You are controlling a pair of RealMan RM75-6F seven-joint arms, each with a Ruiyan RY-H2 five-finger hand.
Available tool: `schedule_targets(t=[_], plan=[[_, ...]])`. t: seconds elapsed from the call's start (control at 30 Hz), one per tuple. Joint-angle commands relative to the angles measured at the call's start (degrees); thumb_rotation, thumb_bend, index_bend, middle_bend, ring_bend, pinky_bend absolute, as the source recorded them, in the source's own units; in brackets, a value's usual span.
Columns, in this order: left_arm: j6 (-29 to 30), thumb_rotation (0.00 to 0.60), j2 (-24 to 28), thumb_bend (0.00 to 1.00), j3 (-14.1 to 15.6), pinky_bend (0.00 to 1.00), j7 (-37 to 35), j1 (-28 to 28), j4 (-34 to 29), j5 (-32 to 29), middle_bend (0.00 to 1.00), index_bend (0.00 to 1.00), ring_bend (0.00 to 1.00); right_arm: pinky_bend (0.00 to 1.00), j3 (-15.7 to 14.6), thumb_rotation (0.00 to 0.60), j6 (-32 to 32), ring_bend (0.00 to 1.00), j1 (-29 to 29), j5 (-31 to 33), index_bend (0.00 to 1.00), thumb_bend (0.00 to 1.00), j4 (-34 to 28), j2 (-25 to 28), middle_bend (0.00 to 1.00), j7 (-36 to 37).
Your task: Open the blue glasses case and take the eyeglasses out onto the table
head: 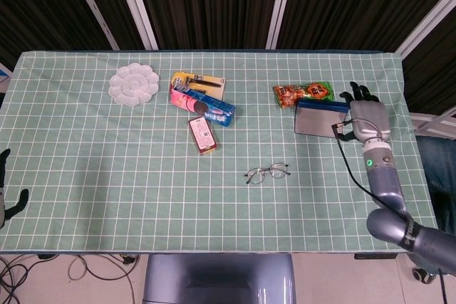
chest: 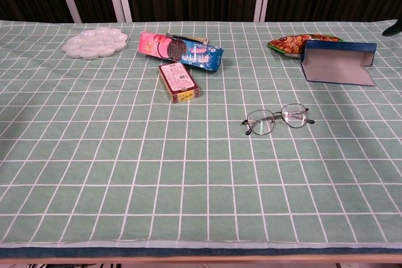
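The eyeglasses (head: 267,173) lie folded on the green checked cloth, right of centre, also seen in the chest view (chest: 276,119). The blue glasses case (head: 320,117) sits at the back right with its lid open and grey lining showing (chest: 336,64). My right hand (head: 367,115) hovers just right of the case, fingers spread, holding nothing; only a dark tip of it (chest: 394,28) shows at the chest view's edge. My left hand (head: 6,191) hangs off the table's left edge, far from both, with nothing in it.
An orange snack bag (head: 303,93) lies right behind the case. A blue cookie pack (head: 208,105), a red box (head: 203,135) and a carded tool (head: 200,80) sit at back centre-left. A white palette (head: 134,84) lies further left.
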Motion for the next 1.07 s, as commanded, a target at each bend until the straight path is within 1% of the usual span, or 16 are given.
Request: schedule_targets(t=[0.03, 0.2, 0.33, 0.4, 0.47, 0.57, 0.63, 0.77, 0.87, 1.07], plan=[[0.2, 0.6, -0.1, 0.33, 0.0, 0.0, 0.0, 0.0, 0.0, 0.2, 0.0, 0.05, 0.0, 0.2, -2.9, 0.6, 7.4, 0.0, -7.5, -10.1, 0.2, 0.22, -8.2, 5.2, 0.0, 7.4], [0.9, 0.6, -0.1, 0.33, 0.2, 0.0, -0.4, 0.2, 0.1, 1.4, 0.0, 0.05, 0.0, 0.2, -6.2, 0.6, 12.6, 0.0, -14.1, -19.6, 0.19, 0.22, -12.6, 8.9, 0.0, 14.4], [1.0, 0.6, 0.0, 0.33, 0.5, 0.0, -0.8, 0.3, 0.0, 2.1, 0.0, 0.05, 0.0, 0.2, -9.3, 0.6, 18.8, 0.0, -19.7, -26.6, 0.19, 0.23, -13.9, 9.8, 0.0, 18.2], [0.9, 0.6, 0.2, 0.33, 0.6, 0.0, -1.2, 0.4, -0.1, 2.5, 0.0, 0.05, 0.0, 0.2, -11.0, 0.6, 22.2, 0.0, -22.6, -30.1, 0.19, 0.23, -13.9, 9.4, 0.0, 20.0], [1.1, 0.6, 0.3, 0.33, 0.8, 0.0, -1.7, 0.5, -0.2, 3.0, 0.0, 0.05, 0.0, 0.2, -13.4, 0.6, 25.5, 0.0, -25.7, -34.0, 0.19, 0.23, -13.5, 8.9, 0.0, 21.8], [1.2, 0.6, 0.6, 0.33, 1.0, 0.0, -2.9, 0.6, -0.3, 3.9, 0.0, 0.05, 0.0, 0.2, -16.5, 0.6, 28.8, 0.0, -29.6, -38.4, 0.19, 0.23, -11.8, 7.7, 0.0, 24.1], [0.9, 0.6, 0.7, 0.33, 1.1, 0.0, -3.5, 0.6, -0.4, 4.2, 0.0, 0.05, 0.0, 0.2, -17.9, 0.6, 30.3, 0.0, -31.5, -40.2, 0.19, 0.23, -10.8, 7.0, 0.0, 24.8], [0.1, 0.6, 1.3, 0.33, 1.5, 0.0, -4.7, 0.6, -1.0, 4.5, 0.0, 0.05, 0.0, 0.2, -19.4, 0.6, 33.4, 0.0, -34.7, -42.7, 0.19, 0.23, -8.6, 4.6, 0.0, 24.7], [0.3, 0.6, 1.5, 0.33, 1.8, 0.0, -5.4, 0.6, -0.8, 5.7, 0.0, 0.05, 0.0, 0.2, -20.0, 0.6, 34.1, 0.0, -36.2, -43.8, 0.18, 0.23, -7.0, 2.9, 0.0, 23.8], [0.4, 0.6, 1.3, 0.33, 2.3, 0.0, -5.3, 0.8, -0.4, 6.4, 0.0, 0.05, 0.0, 0.2, -19.5, 0.6, 33.7, 0.0, -36.7, -44.9, 0.17, 0.23, -6.5, 1.6, 0.0, 21.9]])
